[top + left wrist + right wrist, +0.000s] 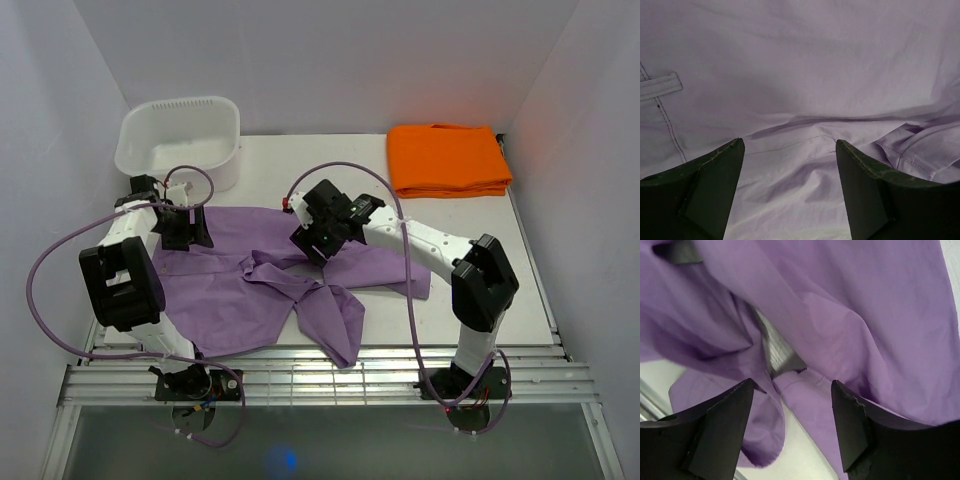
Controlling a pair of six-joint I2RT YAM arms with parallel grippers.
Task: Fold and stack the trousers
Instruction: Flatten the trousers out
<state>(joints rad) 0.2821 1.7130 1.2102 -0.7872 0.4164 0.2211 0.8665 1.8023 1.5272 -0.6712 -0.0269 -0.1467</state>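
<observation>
The lilac trousers (240, 300) lie rumpled, partly bunched, across the table (530, 250), one end drooping over its near edge.

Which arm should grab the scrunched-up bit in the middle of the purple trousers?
Probably right: the right tool hovers over the crumpled folds of the trousers; the left tool is over flat cloth farther left.

- The top camera sits high up behind the left arm (125, 280) and the right arm (440, 245). It looks down on the whole surface (300, 165), far from the trousers (230, 295).
- The left wrist camera looks out between its own jaws, very near the trousers, and sees only cloth.
- The right wrist camera, also near the trousers, sees a bit of surface beside them.
- All three views share the trousers.
</observation>
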